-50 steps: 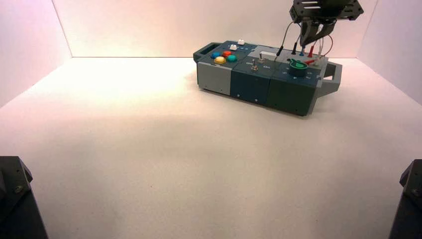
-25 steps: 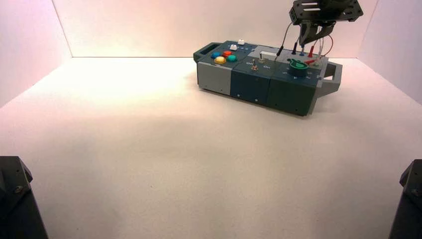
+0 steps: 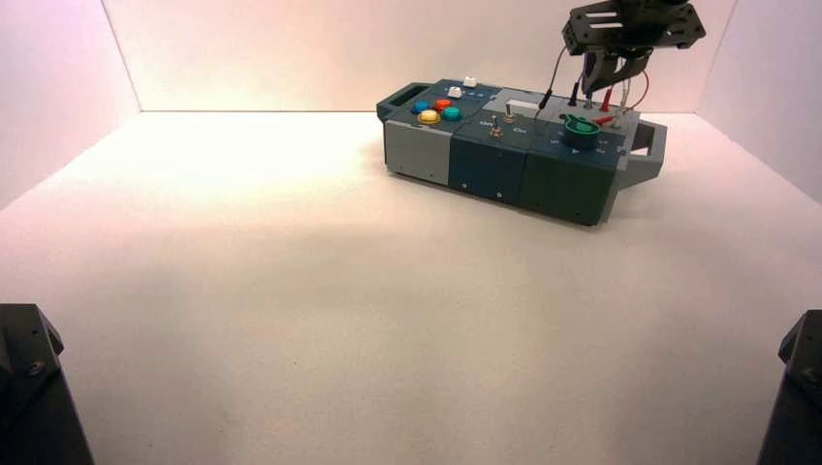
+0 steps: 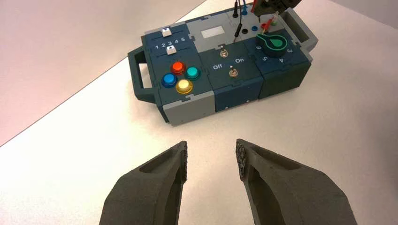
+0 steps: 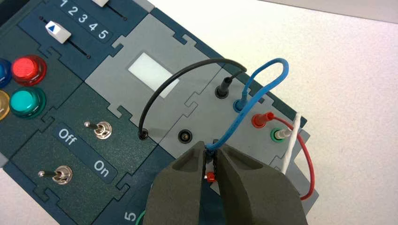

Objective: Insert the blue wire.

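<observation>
Holding the loose end of the thin, light-blue, rubbery wire, the right gripper is above the light-grey socket panel, at the right rear part of the dark box. Its two fingers are clamped together on this end, just under the blue bend. From there the wire makes a high arch, and its other end stands in the round blue socket of the far row, between the black socket and the red one.

A curved black wire rises from that black socket and comes down near the seam beside the toggle switches. A thin red wire and a short white wire are at the right end of the panel.

The left gripper is parked in front of the box, well apart from it, with its fingers apart and nothing between them.
</observation>
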